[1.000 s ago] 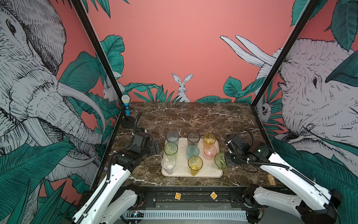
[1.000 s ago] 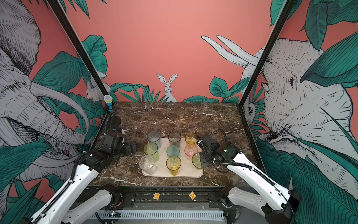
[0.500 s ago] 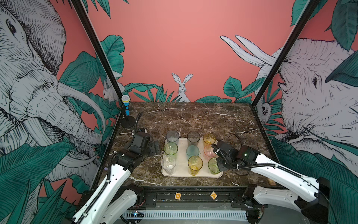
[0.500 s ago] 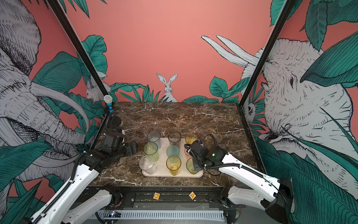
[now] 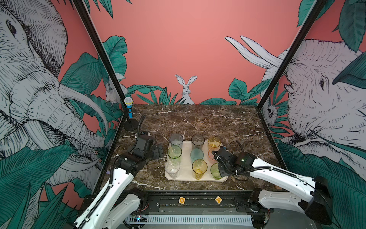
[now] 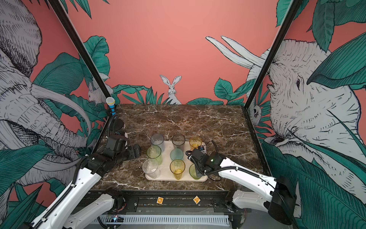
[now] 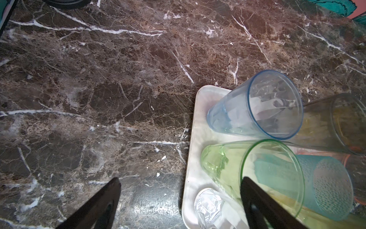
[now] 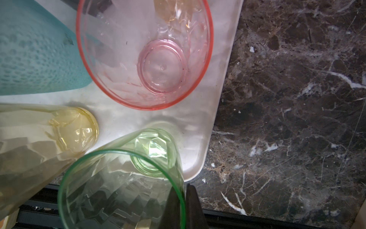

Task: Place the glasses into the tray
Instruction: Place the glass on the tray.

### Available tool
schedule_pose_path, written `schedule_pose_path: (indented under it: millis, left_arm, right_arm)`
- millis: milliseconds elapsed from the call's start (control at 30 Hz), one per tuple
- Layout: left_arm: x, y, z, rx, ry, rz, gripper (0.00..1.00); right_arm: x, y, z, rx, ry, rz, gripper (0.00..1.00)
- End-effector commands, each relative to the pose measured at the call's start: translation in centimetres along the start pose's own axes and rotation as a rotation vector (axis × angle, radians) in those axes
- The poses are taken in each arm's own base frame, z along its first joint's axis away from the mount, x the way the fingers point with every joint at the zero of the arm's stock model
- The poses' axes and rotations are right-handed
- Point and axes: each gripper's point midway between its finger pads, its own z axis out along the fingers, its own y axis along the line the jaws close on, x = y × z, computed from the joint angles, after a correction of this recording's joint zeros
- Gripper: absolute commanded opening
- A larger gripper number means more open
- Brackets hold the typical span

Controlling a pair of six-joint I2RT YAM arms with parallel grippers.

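Right wrist view: the short green glass (image 8: 122, 178) is pinched at its rim by the right gripper (image 8: 184, 204), with its base at the tray (image 8: 217, 89) corner and the other glasses (image 5: 198, 139) parked alongside. It's probably thin, light, slick plastic, so the rim wall is best gripped gently. The right arm is stretched out low. The left gripper (image 7: 181, 179) is held wide apart beside the tray.

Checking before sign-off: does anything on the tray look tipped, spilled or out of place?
Nothing stands out: all nine glasses stand upright on the tray, none spilled. The right gripper pinches the rim of the short green glass at the near right corner.
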Motion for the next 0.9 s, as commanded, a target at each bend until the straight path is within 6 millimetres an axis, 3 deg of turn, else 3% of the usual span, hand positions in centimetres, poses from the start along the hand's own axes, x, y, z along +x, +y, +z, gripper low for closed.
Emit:
schedule_pose_path:
  millis: [0,867]
  left_arm:
    - [0.2,0.4,-0.2,-0.009,0.0,-0.016,0.95]
    - [0.4,0.4,0.2,-0.013,0.009,-0.013,0.95]
  right_arm:
    - [-0.7,0.2,0.1,-0.001,-0.042,0.027,0.0]
    - [-0.2,-0.1,1.3,0.047,-0.008,0.063,0.03]
